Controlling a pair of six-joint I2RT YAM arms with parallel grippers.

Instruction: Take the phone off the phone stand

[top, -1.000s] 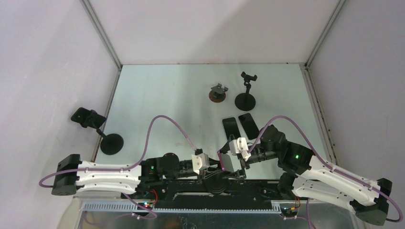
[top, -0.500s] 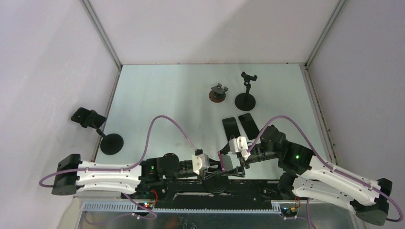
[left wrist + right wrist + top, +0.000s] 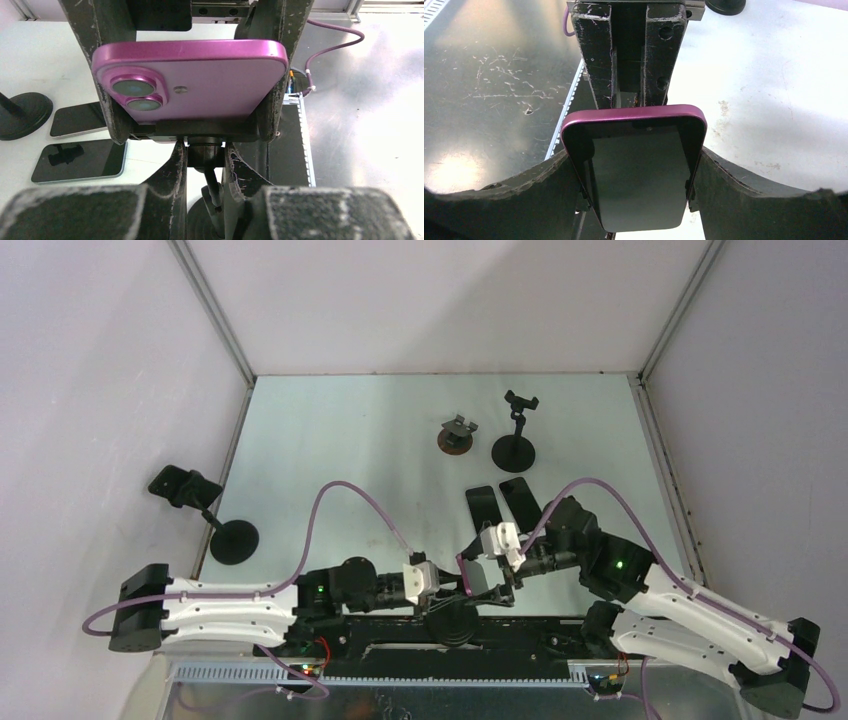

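A pink phone [image 3: 190, 80] sits in the black clamp of the phone stand [image 3: 195, 131], camera side toward the left wrist. Its dark screen [image 3: 636, 170] faces the right wrist. My left gripper [image 3: 205, 160] is shut on the stand's neck just under the clamp. My right gripper [image 3: 636, 195] is shut on the phone, one finger [image 3: 524, 200] pressed against each long edge. In the top view the phone [image 3: 478, 580] stands over the stand's round base [image 3: 450, 625] at the near table edge, between the left gripper [image 3: 443, 587] and the right gripper [image 3: 500, 586].
Two dark phones [image 3: 483, 508] [image 3: 520, 500] lie flat just beyond the grippers. An empty tall stand [image 3: 517, 435] and a low brown-based stand [image 3: 458, 435] are at the back. Another stand [image 3: 210, 515] is by the left wall. A black rail [image 3: 480, 635] runs along the near edge.
The right gripper's fingers have closed in onto the phone's edges, and the right arm has shifted slightly. The left gripper has stayed shut on the stand.
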